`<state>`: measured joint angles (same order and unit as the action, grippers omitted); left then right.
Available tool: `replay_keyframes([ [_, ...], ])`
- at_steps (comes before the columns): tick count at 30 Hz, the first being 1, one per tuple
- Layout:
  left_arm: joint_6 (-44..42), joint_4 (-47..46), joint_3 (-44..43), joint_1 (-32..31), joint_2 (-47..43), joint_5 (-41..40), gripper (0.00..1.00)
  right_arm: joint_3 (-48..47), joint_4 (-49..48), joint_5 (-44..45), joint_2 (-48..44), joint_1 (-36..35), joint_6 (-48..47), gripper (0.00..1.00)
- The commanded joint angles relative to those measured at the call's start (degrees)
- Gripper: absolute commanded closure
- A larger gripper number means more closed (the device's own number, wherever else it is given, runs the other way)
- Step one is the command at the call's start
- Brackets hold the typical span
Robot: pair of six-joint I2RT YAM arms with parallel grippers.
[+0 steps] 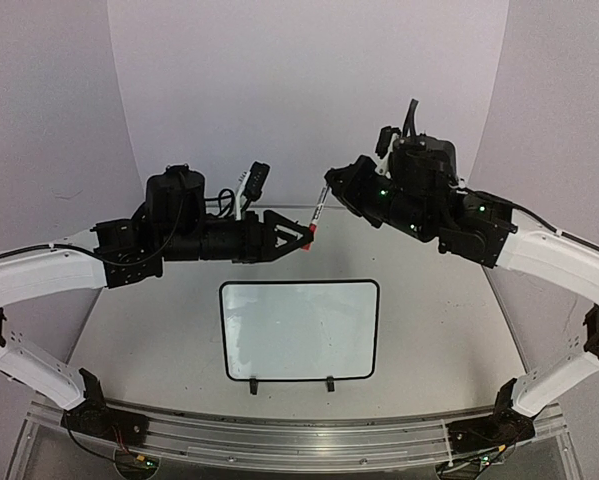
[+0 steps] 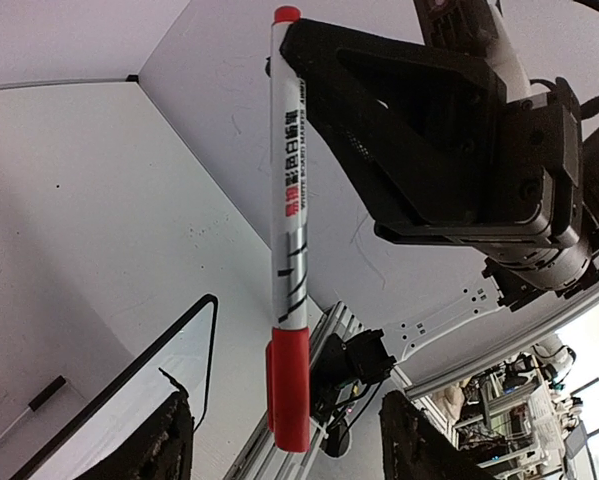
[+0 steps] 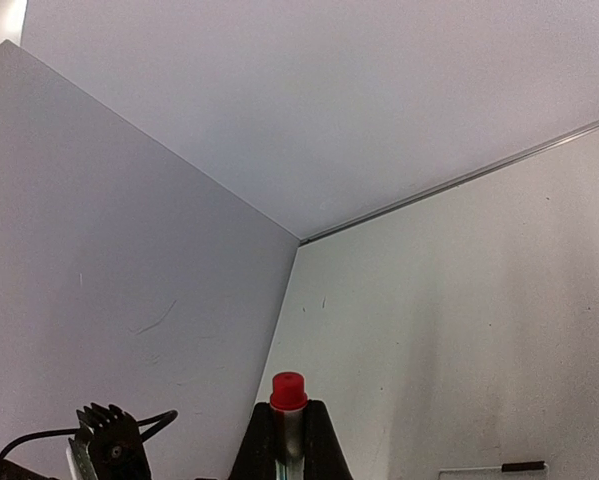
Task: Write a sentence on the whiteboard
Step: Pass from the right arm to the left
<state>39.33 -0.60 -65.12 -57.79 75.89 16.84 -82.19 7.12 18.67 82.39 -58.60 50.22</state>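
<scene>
Left wrist view, left gripper (image 2: 289,445): standing open, its fingers (image 2: 164,445) flanking the red cap (image 2: 289,390) without touching it.
Right gripper (image 1: 331,192): clamping the barrel of the whiteboard marker (image 2: 289,220) and holding it up in the air.
Cap: sitting on the marker's end, pointing into the left gripper.
Whiteboard (image 1: 299,330): lying flat on the table (image 1: 429,330) beneath both grippers, its clips (image 1: 253,384) facing the arm bases, its surface showing plain white.

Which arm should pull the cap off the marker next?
Left. The left gripper is open with its fingers either side of the red cap, while the right gripper is shut on the marker. The whiteboard is blank.
</scene>
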Motion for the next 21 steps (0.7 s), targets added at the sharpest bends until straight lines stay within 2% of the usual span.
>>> replay_keyframes([
  [1,0.96,-2.78,-1.87,-0.22,1.58,2.79,0.48,-1.89,-2.52,1.82,0.40,-0.45,0.66,1.00],
  [10,1.20,-3.53,-1.77,-0.31,2.39,1.63,0.81,-0.42,-2.10,1.90,0.17,-0.40,0.92,1.00],
  [21,1.60,-4.30,-2.82,-0.31,4.97,2.48,0.82,3.93,1.71,2.62,-3.79,-0.43,2.45,1.00],
])
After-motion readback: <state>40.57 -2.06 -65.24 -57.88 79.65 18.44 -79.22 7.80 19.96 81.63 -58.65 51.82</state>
